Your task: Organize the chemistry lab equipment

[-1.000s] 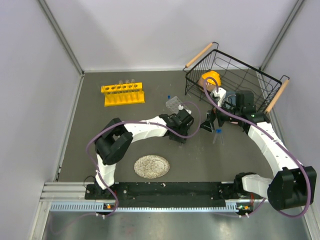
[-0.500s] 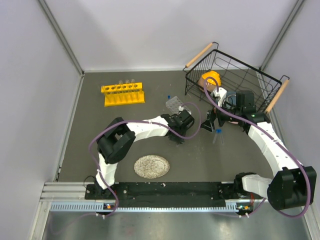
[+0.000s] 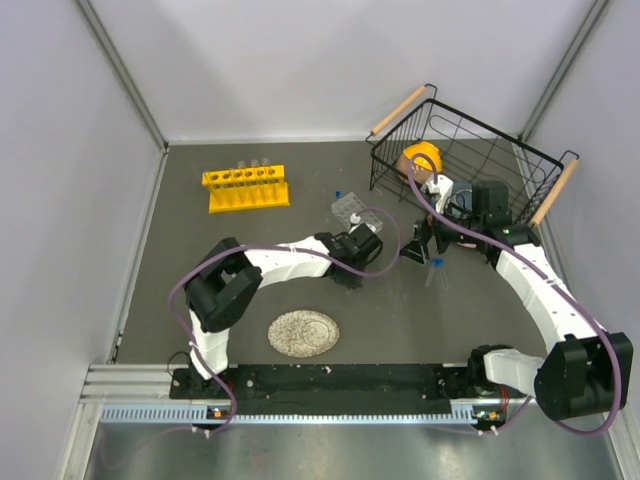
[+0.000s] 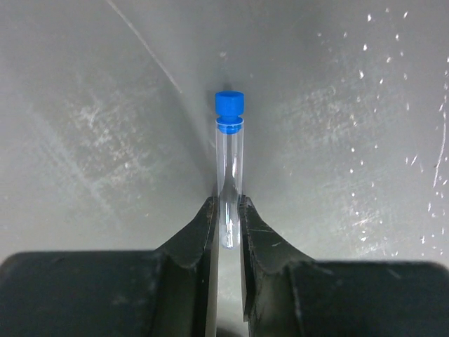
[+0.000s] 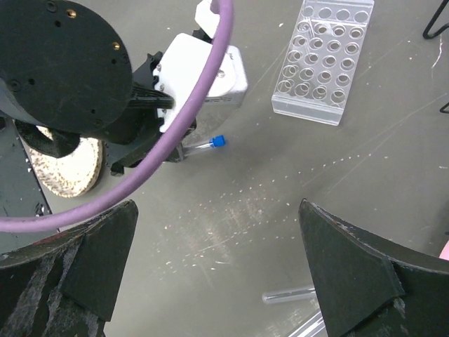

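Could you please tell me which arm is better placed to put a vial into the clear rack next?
Left: the left gripper grips the vial, close to the rack; the right gripper is open and empty.

We see a dark grey, scuffed surface (image 3: 310, 170) enclosed by plain pale walls (image 3: 300, 60), with aluminium corner posts (image 3: 120, 70) and a metal rail (image 3: 300, 412) along its near edge.

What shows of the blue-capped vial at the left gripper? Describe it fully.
The blue-capped vial is a thin, clear tube, seemingly glass, with a rounded bottom and a blue cap pushed into its mouth. It looks empty. The left gripper pinches its lower end between both black fingers, cap pointing away. It lies low and level over the grey table; whether it touches cannot be told.
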You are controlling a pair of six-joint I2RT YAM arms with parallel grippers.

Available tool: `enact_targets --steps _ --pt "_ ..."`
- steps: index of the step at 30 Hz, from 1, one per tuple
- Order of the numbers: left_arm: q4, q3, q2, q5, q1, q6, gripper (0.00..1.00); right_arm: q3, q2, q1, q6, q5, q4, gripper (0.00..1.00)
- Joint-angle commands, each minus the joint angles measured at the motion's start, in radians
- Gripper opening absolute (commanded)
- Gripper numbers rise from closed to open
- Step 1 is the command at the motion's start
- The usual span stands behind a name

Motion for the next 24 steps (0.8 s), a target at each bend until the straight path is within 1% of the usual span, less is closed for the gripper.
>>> enact_targets --steps 1,5,6,7,9,10,12,15,16,18,19,20,22,23,24 --pt "0.076 -0.069 -0.116 -0.031 -0.003 -0.001 0.0 0.028 -0.008 -0.001 -0.005 -0.043 0.032 0.99" --pt "0.168 -0.161 -0.224 -0.015 -0.003 -0.012 0.0 0.028 -0.01 -0.001 -0.005 -0.049 0.032 0.99" --pt "0.192 -0.209 -0.247 -0.007 -0.003 -0.012 0.0 0.028 -0.01 0.001 -0.003 -0.051 0.032 0.99" --pt "0.258 -0.237 -0.272 0.008 -0.004 -0.01 0.0 0.026 -0.01 0.001 -0.005 -0.054 0.033 0.99" --pt "0.318 -0.317 -0.344 0.018 -0.004 -0.006 0.0 0.026 -0.008 -0.001 -0.005 -0.062 0.033 0.99" --pt "0.381 -0.342 -0.367 0.027 -0.004 -0.003 0.0 0.026 -0.008 -0.001 -0.003 -0.072 0.033 0.99" --pt "0.435 -0.403 -0.433 0.039 -0.004 0.013 0.0 0.023 -0.004 0.001 0.002 -0.095 0.033 0.99" --pt "0.545 -0.466 -0.507 0.081 -0.006 0.046 0.0 0.018 0.018 -0.001 0.017 -0.181 0.033 0.99" --pt "0.568 -0.48 -0.524 0.097 -0.006 0.057 0.0 0.017 0.025 0.001 0.025 -0.245 0.033 0.99" --pt "0.653 -0.52 -0.567 0.145 -0.006 0.088 0.0 0.017 0.055 0.003 0.055 -0.32 0.035 0.99" --pt "0.679 -0.53 -0.579 0.153 -0.009 0.098 0.0 0.018 0.087 0.003 0.072 -0.391 0.041 0.99" --pt "0.715 -0.538 -0.597 0.189 -0.011 0.109 0.0 0.02 0.102 0.004 0.113 -0.423 0.048 0.99" --pt "0.745 -0.55 -0.611 0.214 -0.012 0.135 0.0 0.017 0.143 0.016 0.169 -0.483 0.079 0.99" --pt "0.756 -0.552 -0.611 0.228 -0.012 0.144 0.0 0.014 0.153 0.024 0.217 -0.489 0.113 0.99" --pt "0.772 -0.549 -0.613 0.249 -0.012 0.155 0.0 0.008 0.163 0.033 0.233 -0.49 0.125 0.99"
